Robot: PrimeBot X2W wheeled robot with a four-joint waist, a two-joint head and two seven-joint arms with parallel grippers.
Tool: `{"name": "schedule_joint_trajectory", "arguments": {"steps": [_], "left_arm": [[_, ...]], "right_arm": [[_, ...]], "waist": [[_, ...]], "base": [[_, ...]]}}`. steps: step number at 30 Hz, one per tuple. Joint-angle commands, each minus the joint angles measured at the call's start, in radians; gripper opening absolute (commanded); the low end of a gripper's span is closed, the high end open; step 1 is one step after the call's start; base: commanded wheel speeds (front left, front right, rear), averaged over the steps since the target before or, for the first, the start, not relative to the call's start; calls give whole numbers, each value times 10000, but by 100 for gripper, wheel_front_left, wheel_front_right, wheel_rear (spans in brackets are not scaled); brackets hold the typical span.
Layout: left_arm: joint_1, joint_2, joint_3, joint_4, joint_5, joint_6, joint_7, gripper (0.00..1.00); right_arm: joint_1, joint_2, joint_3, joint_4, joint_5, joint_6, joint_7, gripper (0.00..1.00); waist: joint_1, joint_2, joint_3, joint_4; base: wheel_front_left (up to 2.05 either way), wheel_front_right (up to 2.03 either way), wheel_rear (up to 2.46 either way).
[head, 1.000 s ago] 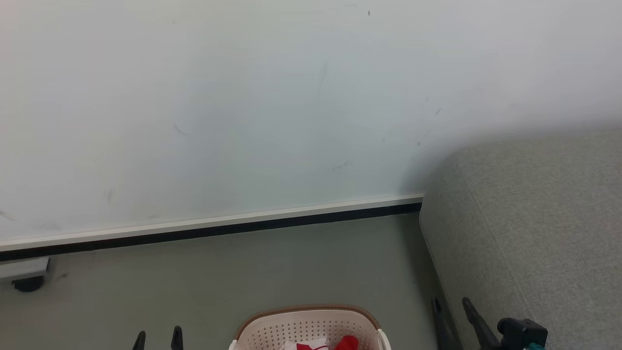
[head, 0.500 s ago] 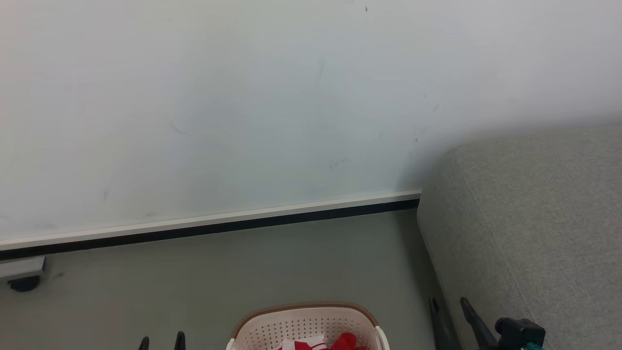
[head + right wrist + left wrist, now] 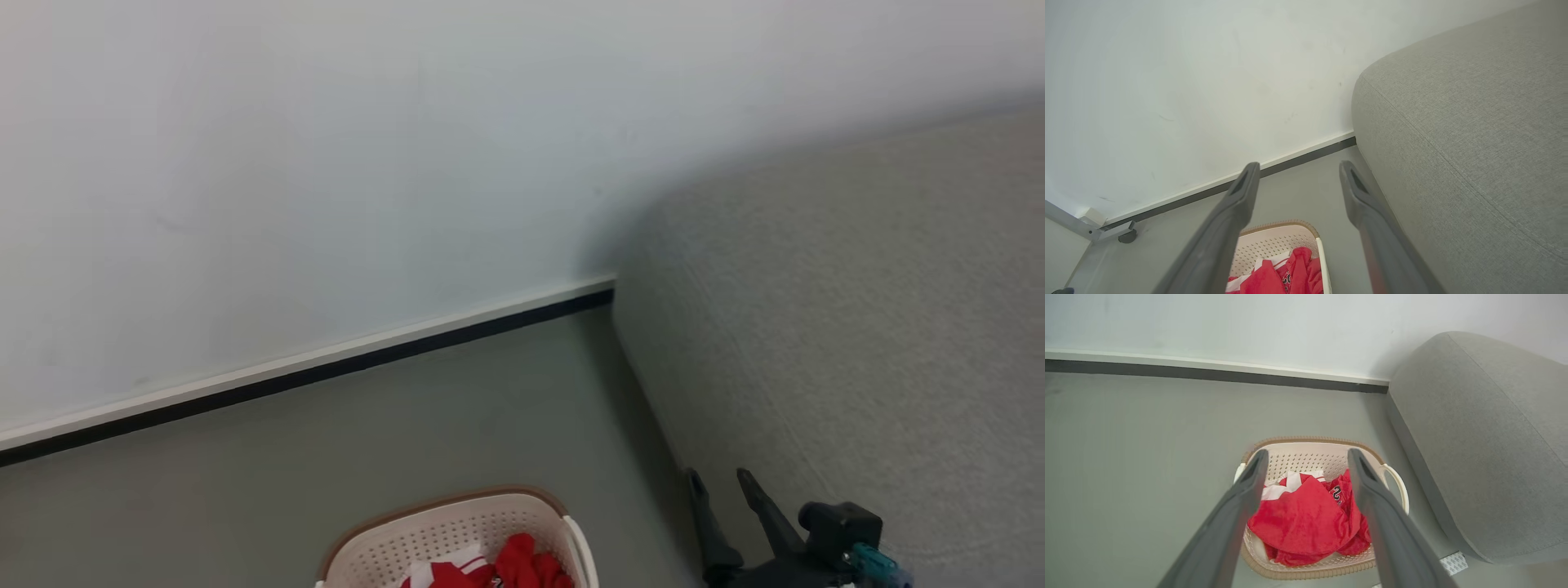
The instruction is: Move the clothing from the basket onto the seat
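The cream basket (image 3: 1310, 439) with a brown rim stands on the grey floor, holding crumpled red clothing (image 3: 1306, 522) with white bands and a black number. My left gripper (image 3: 1308, 455) hangs open above it, its fingers framing the pile without touching it. The grey seat (image 3: 857, 310) rises to the right of the basket (image 3: 457, 523), whose far end with the red clothing (image 3: 522, 563) lies at the bottom edge of the head view. My right gripper (image 3: 719, 475) stands open and empty beside the seat's near side. In the right wrist view the right gripper (image 3: 1299, 167) points past the basket (image 3: 1278, 241) toward the wall.
A pale wall with a white and black skirting strip (image 3: 326, 367) runs behind the floor. A grey metal frame foot with a castor (image 3: 1124, 236) stands at the far left by the wall. A white patterned pad (image 3: 1453, 562) lies under the seat's near corner.
The head camera has swung to the right, so the basket, skirting and seat sit further left in the picture. Both grippers have stayed open.
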Motion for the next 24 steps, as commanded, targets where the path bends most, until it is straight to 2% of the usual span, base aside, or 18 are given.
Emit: {"name": "schedule_joint_trajectory", "arguments": {"steps": [1, 5, 7, 15, 18, 24], "left_arm": [[-302, 36, -72, 359, -51, 2, 103, 100], [-970, 37, -316, 1268, -21, -145, 314, 100], [-1154, 41, -353, 1421, -17, -137, 356, 100], [-3008, 233, -706, 2849, 268, -209, 1012, 100], [-3715, 387, -816, 3365, 316, -311, 1338, 100], [-5004, 724, -1206, 4108, 569, -810, 1976, 100]], "right_arm": [[-116, -44, 74, 4, 107, 4, -28, 100], [-311, -127, 197, 14, 231, 4, -143, 100], [-324, -128, 241, -13, 265, 4, -184, 100], [-638, -18, 429, -278, 434, 4, -532, 100], [-778, 43, 531, -375, 574, 4, -671, 100], [-852, 78, 707, -638, 1331, 4, -1006, 100]], "waist": [[0, 0, 553, -1044], [0, 0, 1008, -1825], [0, 0, 1172, -2009], [0, 0, 2977, -3083], [0, 0, 3723, -3285], [0, 0, 5150, -3497]], "base": [[0, 0, 0], [0, 0, 0], [0, 0, 0], [0, 0, 0], [0, 0, 0], [0, 0, 0]]}}
